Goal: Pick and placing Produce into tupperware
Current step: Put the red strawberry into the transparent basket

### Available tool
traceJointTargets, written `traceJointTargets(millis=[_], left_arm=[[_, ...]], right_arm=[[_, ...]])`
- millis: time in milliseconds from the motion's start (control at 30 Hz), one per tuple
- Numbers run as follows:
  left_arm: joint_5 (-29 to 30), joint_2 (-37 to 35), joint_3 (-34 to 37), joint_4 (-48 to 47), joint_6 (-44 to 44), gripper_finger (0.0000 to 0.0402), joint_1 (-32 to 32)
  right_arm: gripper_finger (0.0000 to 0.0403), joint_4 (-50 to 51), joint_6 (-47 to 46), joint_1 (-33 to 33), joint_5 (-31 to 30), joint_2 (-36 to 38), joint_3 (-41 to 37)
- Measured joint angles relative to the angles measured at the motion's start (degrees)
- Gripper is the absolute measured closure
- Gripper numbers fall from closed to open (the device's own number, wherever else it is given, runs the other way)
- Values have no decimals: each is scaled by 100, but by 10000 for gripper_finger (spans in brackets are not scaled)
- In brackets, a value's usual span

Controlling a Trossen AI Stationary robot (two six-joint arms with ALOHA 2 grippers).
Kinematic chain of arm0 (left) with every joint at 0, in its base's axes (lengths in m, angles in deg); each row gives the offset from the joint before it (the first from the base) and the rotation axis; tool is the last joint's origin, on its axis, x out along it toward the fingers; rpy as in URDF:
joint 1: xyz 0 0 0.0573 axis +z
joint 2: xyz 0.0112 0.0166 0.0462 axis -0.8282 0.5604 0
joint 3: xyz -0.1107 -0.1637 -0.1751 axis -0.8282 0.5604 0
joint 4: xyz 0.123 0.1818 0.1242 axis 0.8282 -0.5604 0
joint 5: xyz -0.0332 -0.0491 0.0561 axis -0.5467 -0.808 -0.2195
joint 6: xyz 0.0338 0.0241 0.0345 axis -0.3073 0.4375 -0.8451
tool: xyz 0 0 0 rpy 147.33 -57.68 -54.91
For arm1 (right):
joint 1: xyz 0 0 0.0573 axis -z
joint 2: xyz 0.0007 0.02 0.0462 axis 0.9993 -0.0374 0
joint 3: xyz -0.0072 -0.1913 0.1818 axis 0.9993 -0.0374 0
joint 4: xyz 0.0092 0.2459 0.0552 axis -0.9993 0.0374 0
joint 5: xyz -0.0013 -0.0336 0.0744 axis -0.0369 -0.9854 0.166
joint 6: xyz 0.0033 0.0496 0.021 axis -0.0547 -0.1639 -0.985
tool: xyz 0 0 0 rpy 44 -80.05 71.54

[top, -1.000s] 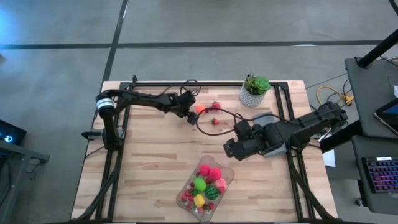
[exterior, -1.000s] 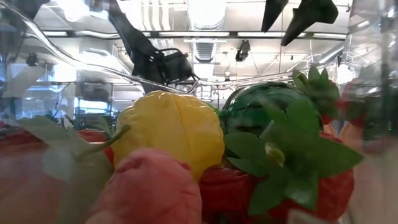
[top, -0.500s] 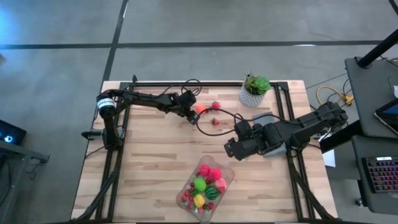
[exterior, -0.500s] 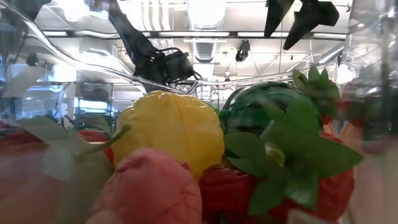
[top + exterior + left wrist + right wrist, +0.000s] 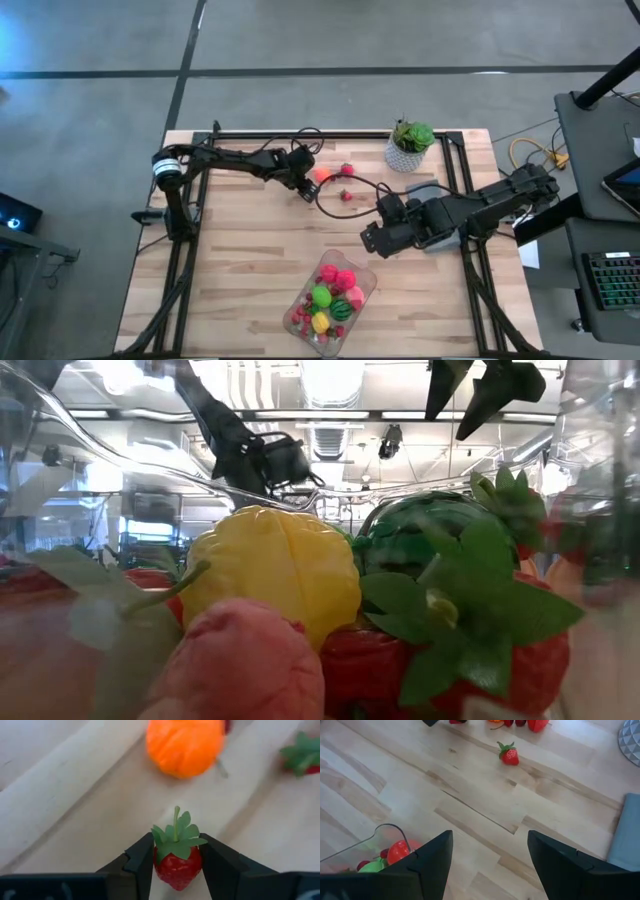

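**Strawberry pinched at the far side, container waiting near the front edge**

In the upper left-centre of the high view, the left gripper (image 5: 303,183) reached across the wooden table (image 5: 230,250) toward the loose fruit. Its wrist view showed the two dark fingers (image 5: 142,862) pressed against either side of a red strawberry (image 5: 176,862), leafy cap up, with the jaws narrowed onto it. The berry appeared to rest on the wood, so the grip looked just made and not yet lifted. An orange fruit (image 5: 185,745) lay just beyond it, and another strawberry (image 5: 302,757) sat at the upper right of that frame.

To do this step well, the fingers should probably hold below the cap, on the berry's widest part, and rise straight up so the orange fruit was not nudged. A rounded toy could squirt out if squeezed off-centre.

At lower centre of the high view stood the clear tupperware (image 5: 366,272), already holding pink, green, yellow and red pieces, well apart from the grasp.

To the right of centre, the right gripper (image 5: 372,239) hovered with jaws wide and empty, near the container.
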Motion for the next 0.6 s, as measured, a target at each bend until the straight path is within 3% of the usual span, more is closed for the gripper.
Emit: traceJointTargets(millis=[267,433,600], left_arm=[[-1556,-1011,-64,113,-14,278,-478],[-1586,-1810,-71,529,-51,278,-1139],[-1597,-2196,-79,1051,-3,278,-1745]], right_arm=[[154,16,-24,-2,4,0,0],[154,78,-42,-2,2,0,0],[154,521,-776,2,-249,39,0]])
